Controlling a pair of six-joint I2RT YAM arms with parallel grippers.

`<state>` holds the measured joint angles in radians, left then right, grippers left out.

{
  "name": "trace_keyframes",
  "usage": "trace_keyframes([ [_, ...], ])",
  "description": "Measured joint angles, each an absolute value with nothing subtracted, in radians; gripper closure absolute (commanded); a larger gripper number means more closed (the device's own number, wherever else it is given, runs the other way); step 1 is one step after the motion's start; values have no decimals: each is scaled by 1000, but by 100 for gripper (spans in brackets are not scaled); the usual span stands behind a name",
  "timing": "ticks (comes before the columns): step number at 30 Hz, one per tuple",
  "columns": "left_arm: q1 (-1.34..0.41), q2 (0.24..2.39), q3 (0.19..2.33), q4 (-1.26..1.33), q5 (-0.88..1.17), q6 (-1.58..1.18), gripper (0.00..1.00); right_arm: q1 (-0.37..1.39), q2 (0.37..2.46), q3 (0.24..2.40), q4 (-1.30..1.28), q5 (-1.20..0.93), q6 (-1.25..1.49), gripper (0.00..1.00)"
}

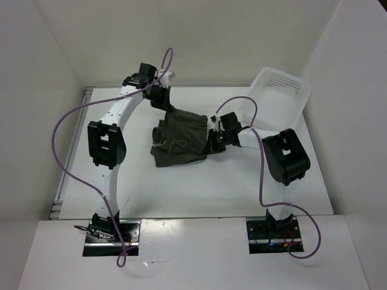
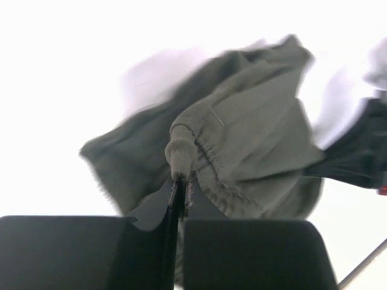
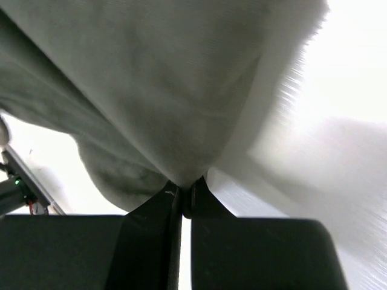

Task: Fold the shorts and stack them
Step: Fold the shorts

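Observation:
The dark olive-green shorts [image 1: 181, 138] hang bunched over the middle of the table, held between both arms. My left gripper [image 1: 161, 99] is shut on the far left corner of the shorts; in the left wrist view the gripper [image 2: 181, 184] pinches a fold near the waistband seam of the shorts [image 2: 254, 139]. My right gripper [image 1: 216, 140] is shut on the right edge of the shorts; in the right wrist view the gripper [image 3: 184, 190] pinches the cloth of the shorts [image 3: 157, 78], which fills most of the frame. The drawstring [image 1: 176, 144] dangles in front.
A white perforated plastic basket [image 1: 277, 99] stands at the back right, close behind the right arm. White walls enclose the table [image 1: 199, 187] on three sides. Purple cables loop from both arms.

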<state>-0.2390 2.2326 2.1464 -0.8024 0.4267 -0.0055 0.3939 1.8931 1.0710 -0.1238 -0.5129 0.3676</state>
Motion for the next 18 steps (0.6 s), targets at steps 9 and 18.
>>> trace_keyframes([
  [9,-78,2213,2020,-911,425,-13,98,393,1835,1069,-59,-618,274,100],
  [18,-83,2215,1858,-894,407,-7,78,392,1833,1055,-99,-625,186,37],
])
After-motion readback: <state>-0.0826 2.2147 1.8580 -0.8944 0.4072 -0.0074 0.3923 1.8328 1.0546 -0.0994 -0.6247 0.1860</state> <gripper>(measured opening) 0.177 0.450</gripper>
